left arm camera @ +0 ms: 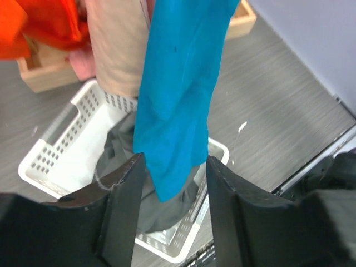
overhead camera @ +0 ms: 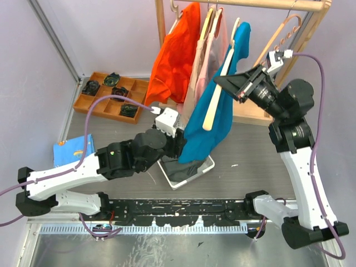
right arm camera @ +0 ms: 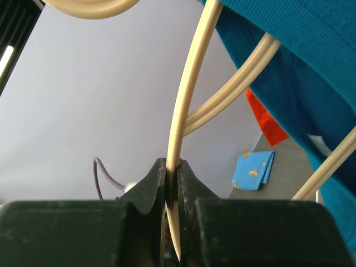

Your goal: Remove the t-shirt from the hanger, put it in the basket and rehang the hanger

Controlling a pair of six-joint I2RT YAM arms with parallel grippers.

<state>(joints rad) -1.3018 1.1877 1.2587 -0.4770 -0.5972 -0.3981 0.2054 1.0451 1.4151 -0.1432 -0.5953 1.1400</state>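
Observation:
A blue t-shirt [overhead camera: 214, 119] hangs from a cream hanger [overhead camera: 214, 105] that tilts out in front of the clothes rack. My right gripper [overhead camera: 227, 84] is shut on one thin arm of the hanger [right arm camera: 186, 94], pinched between its fingers [right arm camera: 156, 183]. The shirt's collar [right arm camera: 289, 55] drapes over the hanger's upper right. My left gripper [overhead camera: 179, 136] is low, by the shirt's bottom. In the left wrist view its jaws stand open. The hem's tip [left arm camera: 172, 167] hangs loose between the fingers [left arm camera: 125, 200], touching neither.
A white perforated basket [overhead camera: 194, 177] holding a grey garment [overhead camera: 181, 167] sits right below the shirt. On the wooden rack [overhead camera: 245, 4] hang an orange shirt [overhead camera: 175, 53] and pink clothes [overhead camera: 203, 50]. A wooden compartment tray [overhead camera: 111, 94] and folded blue cloth [overhead camera: 72, 150] lie left.

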